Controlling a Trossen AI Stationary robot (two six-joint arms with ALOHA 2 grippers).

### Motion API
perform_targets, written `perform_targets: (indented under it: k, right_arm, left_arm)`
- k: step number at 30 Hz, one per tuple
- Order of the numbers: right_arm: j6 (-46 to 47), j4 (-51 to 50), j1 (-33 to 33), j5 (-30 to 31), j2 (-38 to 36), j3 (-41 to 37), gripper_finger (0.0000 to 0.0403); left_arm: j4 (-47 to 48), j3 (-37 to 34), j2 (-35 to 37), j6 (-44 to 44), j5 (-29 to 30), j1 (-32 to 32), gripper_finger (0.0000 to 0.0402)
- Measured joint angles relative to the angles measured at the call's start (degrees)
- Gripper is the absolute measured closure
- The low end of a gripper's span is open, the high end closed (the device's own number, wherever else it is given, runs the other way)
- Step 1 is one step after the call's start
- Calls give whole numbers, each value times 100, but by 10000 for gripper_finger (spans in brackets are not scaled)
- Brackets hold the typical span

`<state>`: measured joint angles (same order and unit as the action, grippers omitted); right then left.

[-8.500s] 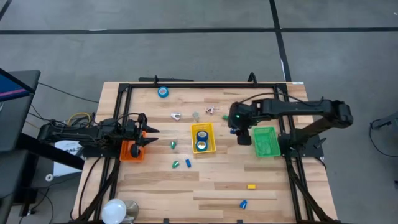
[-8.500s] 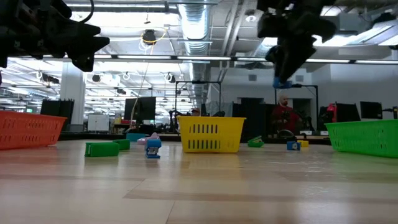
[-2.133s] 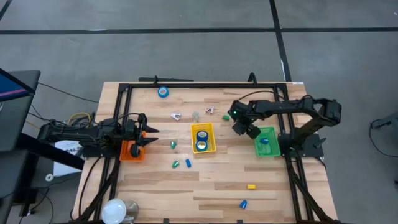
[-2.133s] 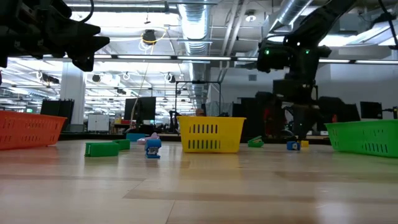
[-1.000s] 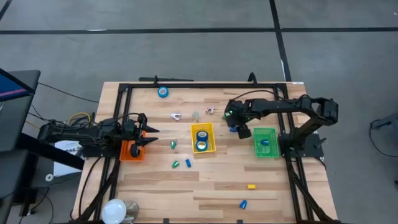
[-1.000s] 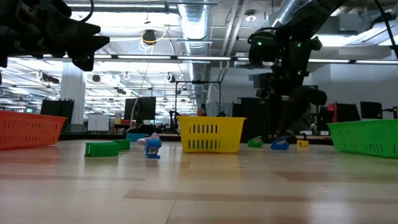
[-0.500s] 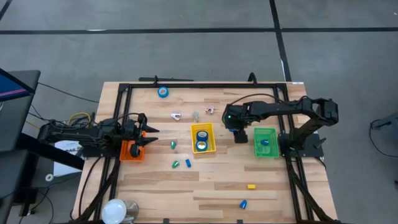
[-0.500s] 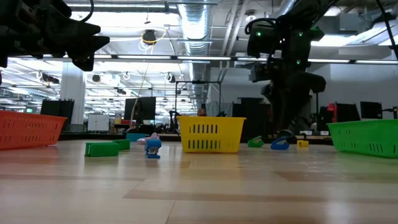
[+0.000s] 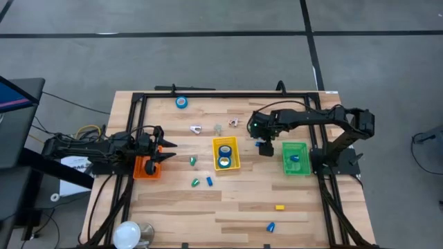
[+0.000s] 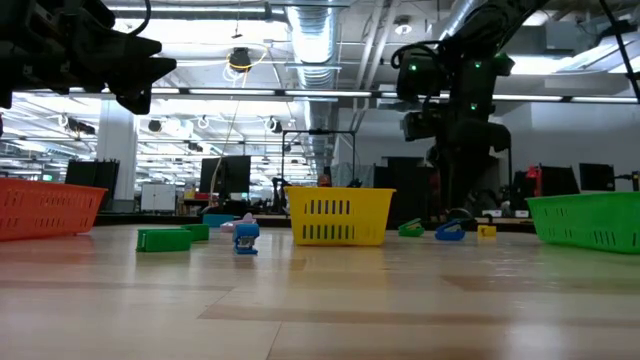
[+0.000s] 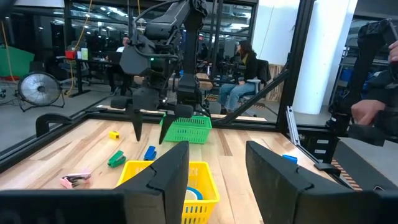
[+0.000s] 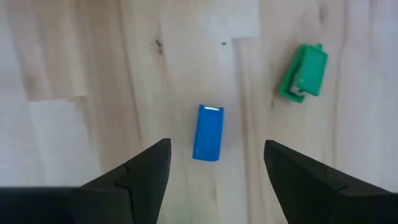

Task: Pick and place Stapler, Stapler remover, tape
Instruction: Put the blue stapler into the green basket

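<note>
My right gripper point(image 12: 217, 169) is open and points down over a small blue stapler point(image 12: 208, 132), which lies flat on the wood between and ahead of the fingers, untouched. A green stapler point(image 12: 303, 73) lies beside it. In the low view the right gripper point(image 10: 452, 205) hangs just above the blue stapler point(image 10: 449, 232). My left gripper point(image 9: 163, 149) waits open over the orange basket point(image 9: 145, 168). Blue tape rolls point(image 9: 223, 153) sit in the yellow basket point(image 9: 235, 156), and one roll of tape point(image 9: 181, 102) lies near the far edge. Staple removers point(image 9: 196, 128) lie on the table.
The green basket point(image 9: 294, 164) stands right of my right gripper and holds a blue piece point(image 9: 295, 157). Small green and blue pieces point(image 9: 196, 182) lie near the yellow basket; a yellow piece point(image 9: 279, 207) and a blue piece point(image 9: 270, 226) lie toward the near edge. A black frame point(image 9: 138, 104) borders the table.
My right gripper has shifted a little toward the table's left and come upright over the blue stapler, now open. The stapler has not moved, but a blue piece now lies in the green basket, which was empty before.
</note>
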<state>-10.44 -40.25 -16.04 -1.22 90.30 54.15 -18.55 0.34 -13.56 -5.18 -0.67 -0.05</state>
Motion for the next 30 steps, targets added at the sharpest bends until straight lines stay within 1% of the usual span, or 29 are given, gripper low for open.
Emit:
perform_targets:
  k: [5, 16, 21, 25, 30]
  right_arm:
    - [2, -33, -37, -194, 209, -7, 154]
    - [-63, 281, -5, -191, 681, 2, 154]
    - [-63, 240, -53, -177, 816, -2, 157]
    - [-61, 236, -43, -178, 826, -2, 182]
    - [-61, 165, -43, -176, 826, -2, 240]
  left_arm:
    - [0, 0, 0, 0, 0, 1, 252]
    - [-2, 0, 0, 0, 0, 0, 252]
    - [-2, 0, 0, 0, 0, 1, 252]
    - [-2, 0, 0, 1, 0, 2, 252]
    - [-2, 0, 0, -1, 0, 0, 252]
